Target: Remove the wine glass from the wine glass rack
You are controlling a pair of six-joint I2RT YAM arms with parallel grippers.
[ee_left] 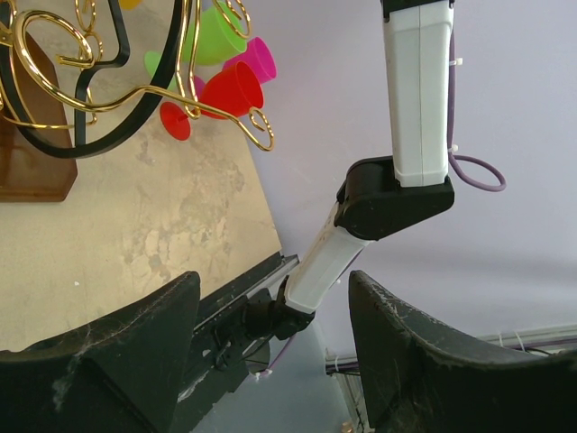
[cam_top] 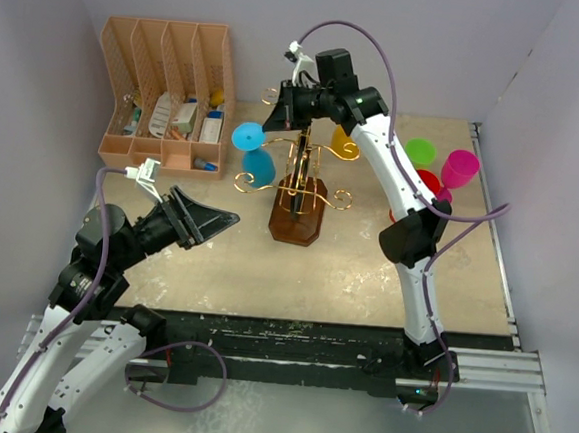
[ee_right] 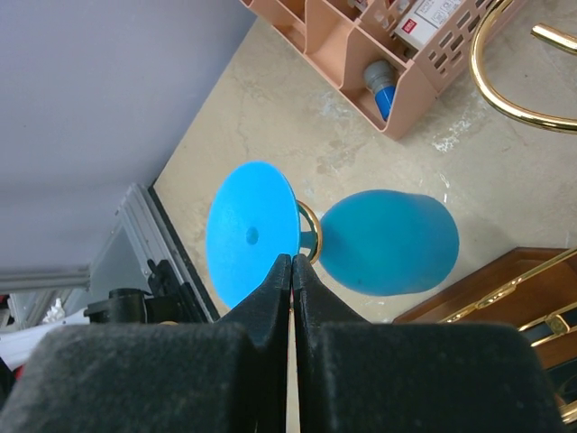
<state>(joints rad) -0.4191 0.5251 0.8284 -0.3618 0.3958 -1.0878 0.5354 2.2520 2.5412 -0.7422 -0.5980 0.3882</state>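
Observation:
The gold wire wine glass rack [cam_top: 299, 182] stands mid-table on its dark brown base. A blue wine glass [cam_top: 257, 166] hangs bowl-down from the rack's left arm, its round foot on top. A yellow glass [cam_top: 343, 138] hangs at the rack's back right. My right gripper [cam_top: 276, 112] is above the blue glass. In the right wrist view it [ee_right: 293, 262] is shut with nothing between the fingers, tips at the edge of the blue glass [ee_right: 388, 242] foot beside the gold ring. My left gripper [cam_top: 209, 220] is open and empty, left of the rack [ee_left: 90, 99].
A tan slotted file organiser [cam_top: 164, 86] with small items stands at the back left, also in the right wrist view [ee_right: 379, 54]. Green [cam_top: 420, 151], red [cam_top: 429, 181] and magenta [cam_top: 461, 170] glasses stand at the right by the wall. The right arm reaches over the table's right side.

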